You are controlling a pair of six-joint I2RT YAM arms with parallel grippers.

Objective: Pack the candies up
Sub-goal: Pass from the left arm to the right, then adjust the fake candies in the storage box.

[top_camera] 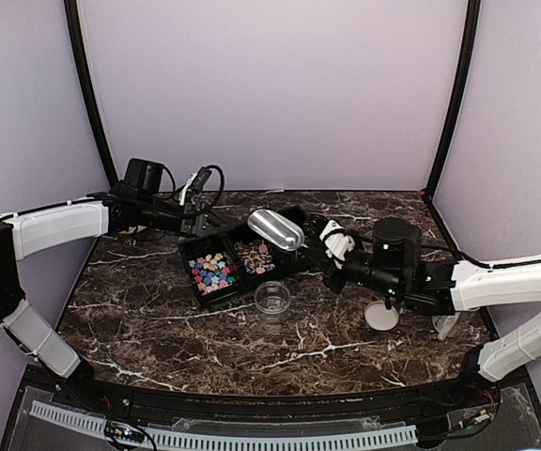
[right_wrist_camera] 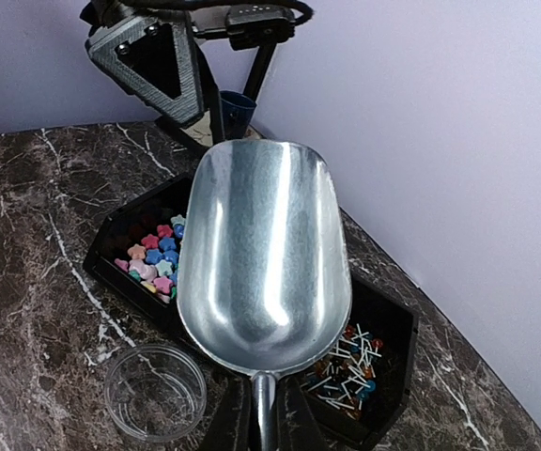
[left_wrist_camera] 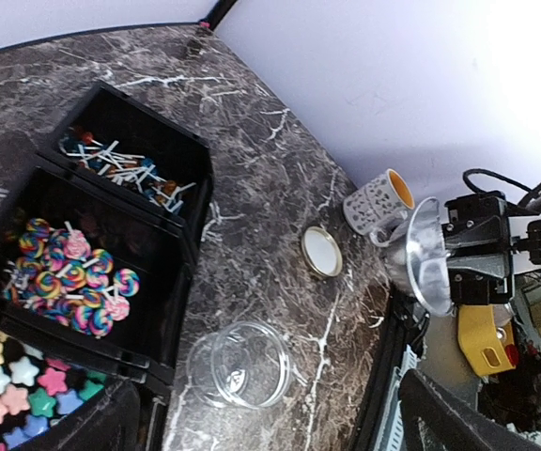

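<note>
The candies lie in a black compartment tray (top_camera: 195,252): star-shaped candies (right_wrist_camera: 153,258), swirl lollipops (left_wrist_camera: 73,277) and small stick lollipops (right_wrist_camera: 350,368). My right gripper (right_wrist_camera: 263,421) is shut on the handle of a metal scoop (right_wrist_camera: 266,235), which is empty and hovers over the tray, also seen from above as the scoop (top_camera: 275,229). A clear round container (top_camera: 272,299) stands empty on the table just in front of the tray. My left gripper (top_camera: 212,222) hangs open behind the tray's far left corner, nothing between its fingers (left_wrist_camera: 111,418).
A round tan-rimmed lid (top_camera: 381,316) lies on the marble to the right of the container. A white perforated cup (left_wrist_camera: 378,199) stands beyond it near the right arm. A dark blue cup (right_wrist_camera: 238,108) sits at the back by the left gripper.
</note>
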